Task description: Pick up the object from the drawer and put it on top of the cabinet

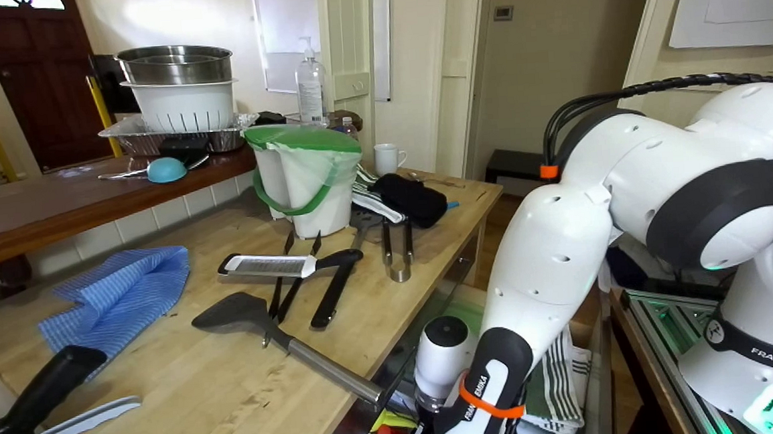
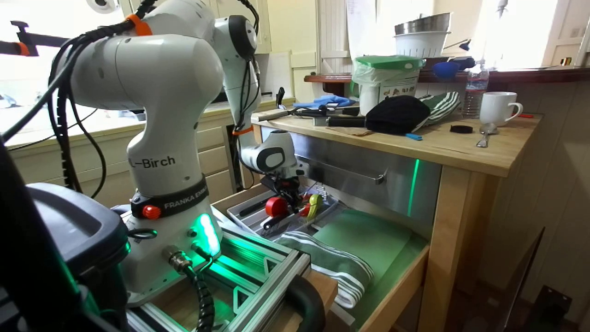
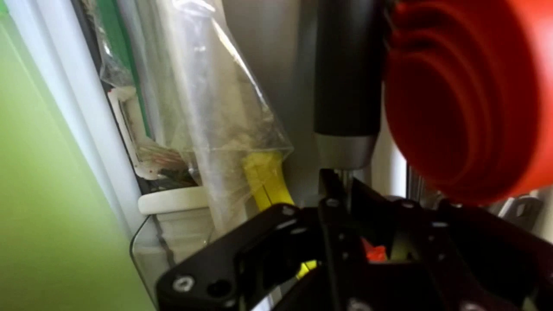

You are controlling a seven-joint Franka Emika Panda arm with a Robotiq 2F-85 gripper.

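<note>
The drawer (image 2: 397, 295) is open below the cabinet's light wooden top (image 1: 168, 378), which also shows in an exterior view (image 2: 465, 154). A black-handled utensil (image 3: 348, 73) with a metal shaft lies in the drawer's tray; its handle shows in an exterior view (image 2: 275, 222). My gripper (image 3: 344, 185) is low in the drawer, its fingertips closed around the metal shaft just below the handle. It also shows in an exterior view (image 2: 289, 196). The utensil's far end is hidden by the gripper. Red nested cups (image 3: 458, 99) sit right beside the handle.
A yellow item (image 3: 268, 179) and a clear plastic bag (image 3: 216, 95) lie beside the gripper. A striped cloth (image 2: 332, 263) lies in the drawer. A metal front with a bar handle (image 2: 341, 171) stands above the drawer. The cabinet top holds a bucket (image 1: 311, 188), spatula (image 1: 238, 313), grater (image 1: 272, 265) and blue cloth (image 1: 126, 293).
</note>
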